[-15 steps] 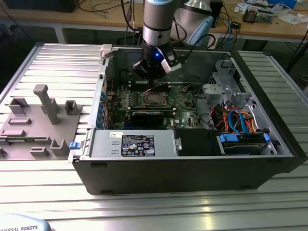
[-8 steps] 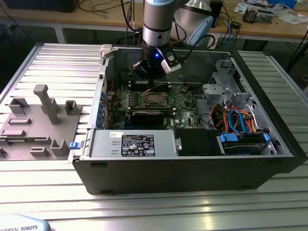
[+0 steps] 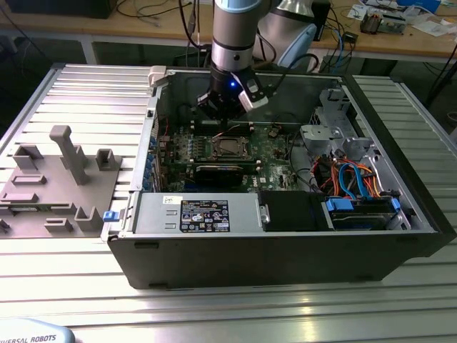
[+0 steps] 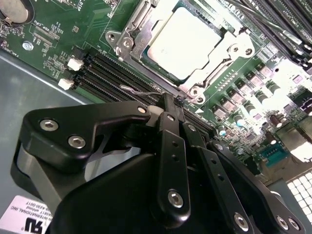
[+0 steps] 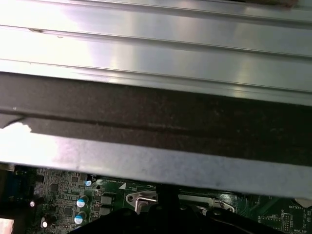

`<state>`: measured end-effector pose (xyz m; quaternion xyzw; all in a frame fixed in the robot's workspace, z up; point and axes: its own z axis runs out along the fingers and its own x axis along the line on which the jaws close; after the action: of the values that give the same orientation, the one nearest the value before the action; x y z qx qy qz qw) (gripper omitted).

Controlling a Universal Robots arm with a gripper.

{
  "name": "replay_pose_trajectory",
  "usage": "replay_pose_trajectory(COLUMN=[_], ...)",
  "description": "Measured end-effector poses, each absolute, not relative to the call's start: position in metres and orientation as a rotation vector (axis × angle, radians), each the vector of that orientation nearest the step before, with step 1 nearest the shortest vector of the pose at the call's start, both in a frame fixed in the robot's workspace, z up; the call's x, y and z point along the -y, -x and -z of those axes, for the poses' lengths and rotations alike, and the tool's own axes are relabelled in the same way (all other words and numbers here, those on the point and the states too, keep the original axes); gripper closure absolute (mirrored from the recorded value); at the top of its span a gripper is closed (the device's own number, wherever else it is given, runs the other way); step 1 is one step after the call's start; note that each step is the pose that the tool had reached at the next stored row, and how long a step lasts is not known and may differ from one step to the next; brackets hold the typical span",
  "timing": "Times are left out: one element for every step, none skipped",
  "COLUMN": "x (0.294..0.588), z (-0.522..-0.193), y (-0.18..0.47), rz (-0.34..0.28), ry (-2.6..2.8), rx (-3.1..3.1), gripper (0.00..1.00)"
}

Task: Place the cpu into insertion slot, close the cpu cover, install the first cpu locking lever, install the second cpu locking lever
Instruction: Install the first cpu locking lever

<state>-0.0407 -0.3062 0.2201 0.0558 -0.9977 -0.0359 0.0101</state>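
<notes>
Gripper (image 4: 176, 105), fingers pinched together and empty, hovers beside the cpu cover (image 4: 146, 27); cpu (image 4: 183, 41) sits seated, so the lever wants a steady press.

In the first wrist view, ribbed metal worktop (image 5: 156, 48), a dark case wall (image 5: 161, 122), then green board (image 5: 58, 195) with blue-topped capacitors (image 5: 80, 201).

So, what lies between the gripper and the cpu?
In the second wrist view, a thin wire lever and the metal cpu cover edge lie between the gripper and the cpu.
</notes>
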Motion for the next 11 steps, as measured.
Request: replay_pose_trajectory(x=[0.306, 0.306, 0.306, 0.306, 0.306, 0.306, 0.306, 0.306, 0.306, 0.306, 0.306], z=[-0.219, -0.218, -0.217, -0.216, -0.214, -0.213, -0.213, -0.212, -0.211, -0.211, -0.209], y=[0.041, 0.041, 0.04, 0.04, 0.039, 0.037, 0.036, 0.035, 0.034, 0.033, 0.031], rz=[0.112, 0.112, 0.112, 0.112, 0.112, 0.112, 0.112, 0.112, 0.112, 0.112, 0.112], ry=[-0.174, -0.174, -0.174, -0.175, -0.174, -0.174, -0.174, -0.174, -0.174, -0.174, -0.174], rx=[3.114, 3.114, 3.114, 3.114, 3.114, 3.114, 3.114, 3.114, 3.113, 3.113, 3.113], gripper=[0.89, 0.89, 0.89, 0.89, 0.89, 0.89, 0.89, 0.89, 0.89, 0.89, 0.89])
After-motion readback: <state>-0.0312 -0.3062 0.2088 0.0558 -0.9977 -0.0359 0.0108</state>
